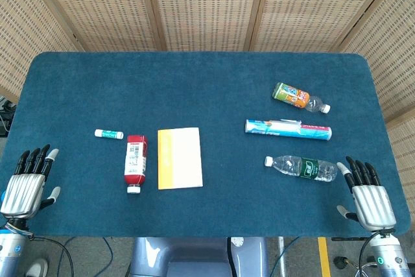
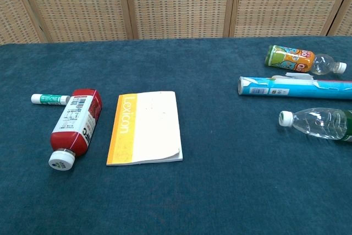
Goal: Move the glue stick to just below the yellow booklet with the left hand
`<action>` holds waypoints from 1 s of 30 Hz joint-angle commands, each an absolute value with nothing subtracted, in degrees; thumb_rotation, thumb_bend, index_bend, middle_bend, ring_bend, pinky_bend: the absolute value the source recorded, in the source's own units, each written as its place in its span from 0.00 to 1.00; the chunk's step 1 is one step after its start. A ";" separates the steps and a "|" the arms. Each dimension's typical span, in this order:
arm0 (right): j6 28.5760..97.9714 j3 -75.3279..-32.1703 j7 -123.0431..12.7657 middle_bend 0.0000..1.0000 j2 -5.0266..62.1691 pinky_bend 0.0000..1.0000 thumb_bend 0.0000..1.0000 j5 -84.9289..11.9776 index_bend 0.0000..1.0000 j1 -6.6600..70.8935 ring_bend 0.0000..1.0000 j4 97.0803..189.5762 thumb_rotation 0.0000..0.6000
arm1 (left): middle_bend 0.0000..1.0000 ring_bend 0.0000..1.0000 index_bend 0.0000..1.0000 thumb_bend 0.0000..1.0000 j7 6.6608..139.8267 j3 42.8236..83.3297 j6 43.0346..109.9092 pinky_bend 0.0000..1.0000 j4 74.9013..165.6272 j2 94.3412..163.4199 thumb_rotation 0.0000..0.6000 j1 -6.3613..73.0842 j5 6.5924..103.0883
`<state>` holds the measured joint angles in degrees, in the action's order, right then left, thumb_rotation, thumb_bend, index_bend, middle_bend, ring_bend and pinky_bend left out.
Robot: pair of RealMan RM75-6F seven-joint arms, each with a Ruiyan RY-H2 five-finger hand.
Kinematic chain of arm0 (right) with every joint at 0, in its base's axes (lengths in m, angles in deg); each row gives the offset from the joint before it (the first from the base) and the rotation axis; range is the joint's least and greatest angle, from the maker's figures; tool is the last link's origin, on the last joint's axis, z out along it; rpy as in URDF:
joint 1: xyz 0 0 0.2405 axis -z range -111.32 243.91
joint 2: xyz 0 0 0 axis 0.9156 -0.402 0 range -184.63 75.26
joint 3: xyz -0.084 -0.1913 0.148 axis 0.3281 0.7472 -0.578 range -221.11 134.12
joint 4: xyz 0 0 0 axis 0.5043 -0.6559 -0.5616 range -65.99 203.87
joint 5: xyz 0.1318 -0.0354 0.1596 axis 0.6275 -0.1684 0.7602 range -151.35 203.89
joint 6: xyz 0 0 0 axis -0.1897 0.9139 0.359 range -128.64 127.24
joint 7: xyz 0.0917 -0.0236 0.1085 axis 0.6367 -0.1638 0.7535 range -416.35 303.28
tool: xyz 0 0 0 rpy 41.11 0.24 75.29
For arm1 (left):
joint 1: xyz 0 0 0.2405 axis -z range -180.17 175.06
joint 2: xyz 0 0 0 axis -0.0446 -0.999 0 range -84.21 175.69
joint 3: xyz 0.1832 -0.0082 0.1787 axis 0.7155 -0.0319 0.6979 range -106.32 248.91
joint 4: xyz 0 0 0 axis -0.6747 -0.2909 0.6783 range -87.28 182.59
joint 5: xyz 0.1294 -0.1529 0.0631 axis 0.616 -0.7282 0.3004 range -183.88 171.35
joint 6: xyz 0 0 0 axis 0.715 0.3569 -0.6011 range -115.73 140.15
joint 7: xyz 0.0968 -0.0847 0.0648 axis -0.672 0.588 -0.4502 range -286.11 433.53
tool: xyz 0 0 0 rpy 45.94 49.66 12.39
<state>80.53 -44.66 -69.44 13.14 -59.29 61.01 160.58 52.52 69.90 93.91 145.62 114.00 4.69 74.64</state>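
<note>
The glue stick, white with a green label, lies on the blue table left of a red bottle. The yellow booklet lies flat near the table's middle front, its orange spine on the left. My left hand hovers at the table's front left corner, fingers spread and empty, well apart from the glue stick. My right hand hovers at the front right corner, also spread and empty. Neither hand shows in the chest view.
A red bottle lies between the glue stick and the booklet. On the right lie a small orange-green bottle, a teal tube and a clear water bottle. Wicker screens stand behind the table.
</note>
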 commanded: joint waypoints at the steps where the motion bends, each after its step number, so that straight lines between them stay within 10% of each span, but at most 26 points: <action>1: 80.55 -44.66 -69.45 0.00 13.16 0.03 0.00 -59.33 0.10 61.01 0.00 160.54 1.00 | 0.00 0.00 0.00 0.33 52.59 69.89 93.94 0.00 145.62 113.98 1.00 4.67 74.65; 30: 80.49 -44.82 -69.05 0.00 13.06 0.03 0.00 -59.20 0.10 60.99 0.00 160.61 1.00 | 0.00 0.00 0.00 0.33 54.45 69.18 93.01 0.00 145.27 113.66 1.00 5.12 73.42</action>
<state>80.44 -44.82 -69.11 13.10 -59.17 60.97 160.57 54.26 69.27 92.97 145.22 113.75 5.13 73.49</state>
